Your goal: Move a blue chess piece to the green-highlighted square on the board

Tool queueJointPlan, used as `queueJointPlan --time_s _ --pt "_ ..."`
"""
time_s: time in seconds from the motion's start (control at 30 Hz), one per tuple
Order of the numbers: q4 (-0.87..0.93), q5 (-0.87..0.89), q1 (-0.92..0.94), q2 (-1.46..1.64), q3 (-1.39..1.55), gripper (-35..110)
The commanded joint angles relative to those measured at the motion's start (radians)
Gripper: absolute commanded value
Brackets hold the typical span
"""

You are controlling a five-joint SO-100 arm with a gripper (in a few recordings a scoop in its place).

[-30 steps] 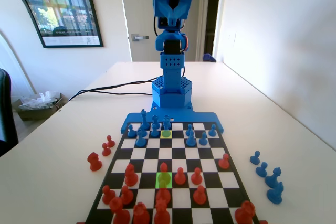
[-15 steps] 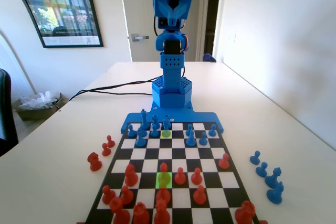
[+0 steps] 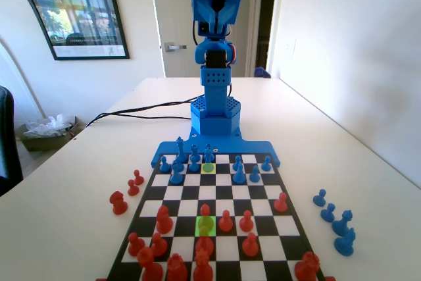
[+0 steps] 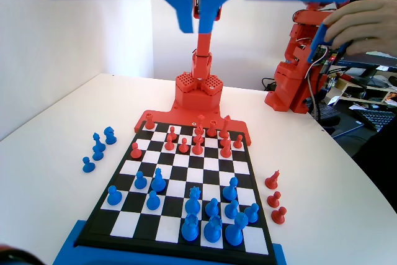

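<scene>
Gripper (image 4: 200, 26): raised high above the board (image 3: 284, 225), jaws nearly together, holding nothing.
Blue chess piece (image 3: 208, 156): upright, near the board's far edge.
Green-highlighted square (image 3: 205, 226): under a red pawn (image 3: 205, 212).

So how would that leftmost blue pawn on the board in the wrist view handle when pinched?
The blue pawn looks like rigid moulded plastic, so it is probably stiff and light. Its flared base suggests it stands steadily, though its small rounded head could slip from a pinch.
</scene>
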Motion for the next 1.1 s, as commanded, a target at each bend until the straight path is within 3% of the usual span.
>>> queueJointPlan --time_s 0.0,0.33,0.83,1.07 --pt "-0.017 -0.012 -0.006 0.003 -0.011 1" --pt "-0.014 0.095 -0.060 -0.141 -0.150 1" --pt "0.181 0.189 -0.055 -0.696 -0.545 2" --pt "0.114 0.195 0.002 -0.948 -0.548 3"
